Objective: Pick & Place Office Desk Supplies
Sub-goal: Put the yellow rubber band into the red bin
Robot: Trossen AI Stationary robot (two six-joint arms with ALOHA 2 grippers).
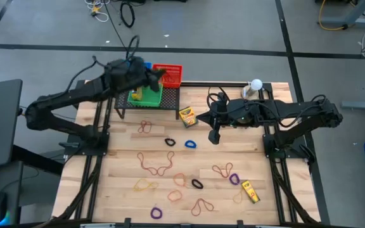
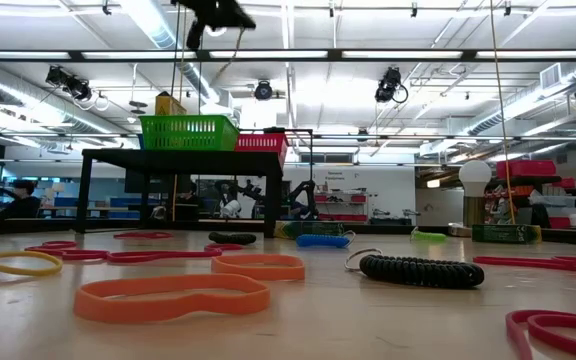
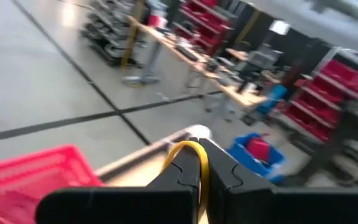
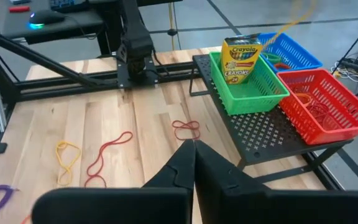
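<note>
The left gripper (image 1: 159, 75) hangs above the red basket (image 1: 168, 76), its dark fingers (image 3: 185, 171) pinching a thin yellow rubber band (image 3: 185, 149) that arches up between the tips. The red basket is a plastic lattice box; beside it sit a green basket (image 4: 248, 84) of the same weave with a yellow crayon box (image 4: 241, 59) upright inside, and a blue basket (image 4: 291, 50) — all three on a black perforated metal shelf (image 4: 272, 134).

The right gripper (image 1: 214, 135) points mostly sideways over the pale wood-plank counter (image 1: 106, 183), fingers (image 4: 194, 165) pressed together with nothing between them.

Thin loops lie scattered across the planks: a blue band (image 1: 190, 144), a ridged black band (image 1: 197, 184), a purple band (image 1: 156, 212) and long limp red bands (image 1: 156, 164). Two more crayon boxes lie flat — one near the shelf (image 1: 187, 117), one toward the counter's front edge (image 1: 250, 190).
</note>
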